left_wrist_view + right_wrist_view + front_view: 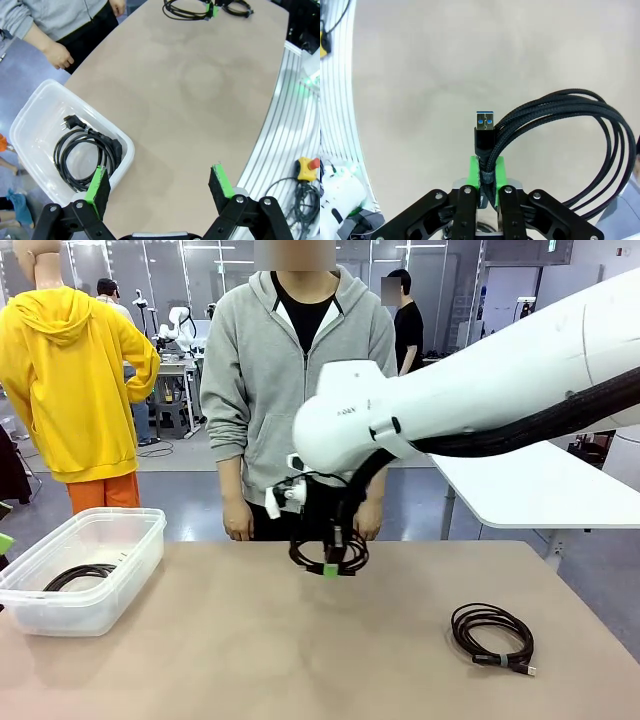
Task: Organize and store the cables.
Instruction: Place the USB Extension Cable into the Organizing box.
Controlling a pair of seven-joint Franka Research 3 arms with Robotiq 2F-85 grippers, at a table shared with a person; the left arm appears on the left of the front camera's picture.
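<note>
My right gripper [333, 562] is shut on a black braided cable coil [328, 554], which hangs low over the table's far side in front of the person. In the right wrist view the green pads [475, 170] pinch the cable bundle [570, 145] just below its blue USB plug [484, 125]. A second coiled cable [492, 635] lies on the table at the front right. A third cable [85, 155] rests inside the clear plastic bin [30, 125]. My left gripper [159, 184] hangs open and empty above the table beside that bin. The held coil [182, 10] shows far off.
The clear bin [130, 570] stands at the table's left edge. A person in a grey hoodie [290, 360] stands at the far side, hands [238, 530] down by the edge. A white table [540, 490] stands at the back right. An emergency stop button [307, 167] lies beyond the table's edge.
</note>
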